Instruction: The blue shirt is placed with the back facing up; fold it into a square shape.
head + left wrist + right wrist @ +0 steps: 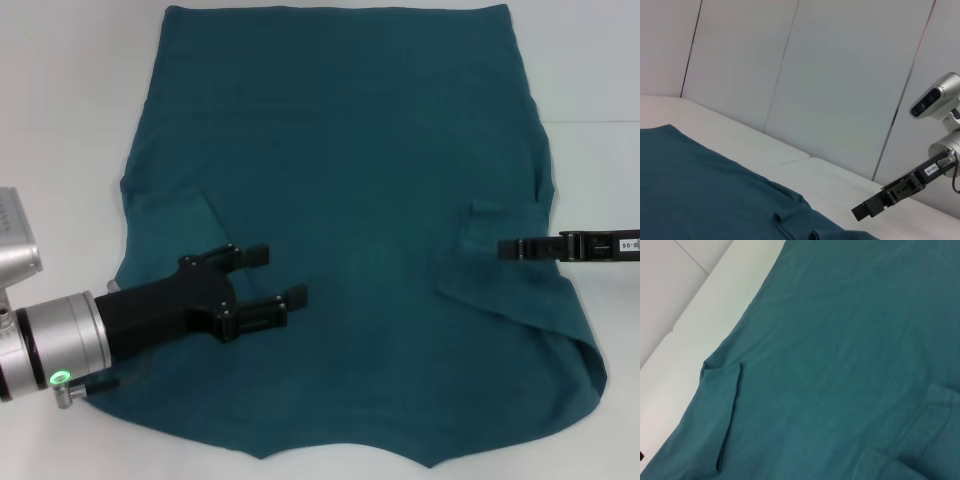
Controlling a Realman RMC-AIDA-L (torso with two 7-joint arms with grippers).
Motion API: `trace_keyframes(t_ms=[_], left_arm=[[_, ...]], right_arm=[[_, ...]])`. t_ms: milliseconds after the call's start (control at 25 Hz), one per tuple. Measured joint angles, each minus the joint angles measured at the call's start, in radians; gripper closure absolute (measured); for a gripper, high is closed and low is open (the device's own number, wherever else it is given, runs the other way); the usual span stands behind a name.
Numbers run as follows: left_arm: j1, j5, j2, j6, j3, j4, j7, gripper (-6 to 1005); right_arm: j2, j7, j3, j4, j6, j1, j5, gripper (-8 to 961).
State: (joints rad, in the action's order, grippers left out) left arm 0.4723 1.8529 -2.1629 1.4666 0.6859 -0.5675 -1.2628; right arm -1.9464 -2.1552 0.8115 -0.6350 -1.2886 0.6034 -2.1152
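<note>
Spread flat across the middle of the white counter [70, 90]: the blue shirt [350, 200], plain side up, no lettering showing. Both sleeves folded inward onto the body, the left one as a narrow flap [215, 225] near the left edge, the right one as a broader diagonal flap [520, 290] running down toward the near right corner. Far edge straight, near edge uneven with a shallow dip toward the middle. Over the near left part of the cloth, the left gripper [278, 275], black, on a silver wrist with a green light, pointing right; its two fingers [285, 300] apart, open fairly wide, nothing between them. The fingers sit above the fabric, not touching it. At the right edge of the shirt, the right gripper [510, 249], reaching in tilted downward from the right, its tip over the folded right sleeve; seen edge-on from the head view, so cannot tell how far apart its fingers stand or whether any cloth is held. In the left wrist view, the same right gripper [862, 210] seen farther off above the pale counter [840, 185], beside the shirt's edge [715, 195], white wall panels behind. In the right wrist view, teal fabric [840, 350] with both sleeve folds, a strip of counter [685, 340] and some wall.
</note>
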Motion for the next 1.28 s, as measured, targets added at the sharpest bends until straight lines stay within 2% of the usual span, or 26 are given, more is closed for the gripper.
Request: trace_keyframes(t_ms=[440, 680, 1120, 1280], left_arm=[[0.005, 0.0, 0.0, 0.0, 0.001, 0.0, -0.001, 139], [0.005, 0.0, -0.001, 0.0, 0.0, 0.001, -0.001, 139], [0.005, 0.0, -0.002, -0.011, 0.001, 0.002, -0.001, 140], [0.005, 0.0, -0.002, -0.012, 0.0, 0.002, -0.001, 139]], right_arm=[[0.004, -0.007, 0.0, 0.0, -0.006, 0.007, -0.035, 261], [-0.028, -0.021, 0.0, 0.003, 0.028, 0.033, -0.137, 261], [-0.041, -0.021, -0.005, -0.015, 0.092, 0.046, -0.136, 262], [-0.059, -0.014, 0.002, -0.008, 0.149, 0.062, -0.147, 262]])
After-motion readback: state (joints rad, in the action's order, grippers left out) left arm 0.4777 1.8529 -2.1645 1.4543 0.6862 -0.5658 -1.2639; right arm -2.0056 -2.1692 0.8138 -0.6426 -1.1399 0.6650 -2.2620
